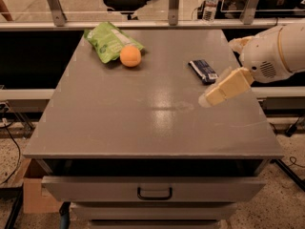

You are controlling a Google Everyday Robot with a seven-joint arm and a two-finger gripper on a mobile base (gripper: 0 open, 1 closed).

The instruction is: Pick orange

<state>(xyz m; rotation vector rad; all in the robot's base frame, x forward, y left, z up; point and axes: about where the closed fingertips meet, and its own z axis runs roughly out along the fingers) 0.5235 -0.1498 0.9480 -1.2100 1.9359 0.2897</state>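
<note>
Reach under way: cream-coloured end effector (209, 98) over the right side of the flat grey bench (143, 128), fruit not yet reached.

Small round matte-skinned orange (130, 56) sits just left of centre towards the back of the bench as the camera sees it, touching the crinkly green snack bag (109, 41) behind it. End effector hovers just beside the dark blue wrapped bar (203, 70); its jaws are open. The orange lies well apart from it, across the bench and farther back. You should come in from the bare front-right side, clear of the bag, and centre squarely; a nudge off-centre would likely roll it.
</note>
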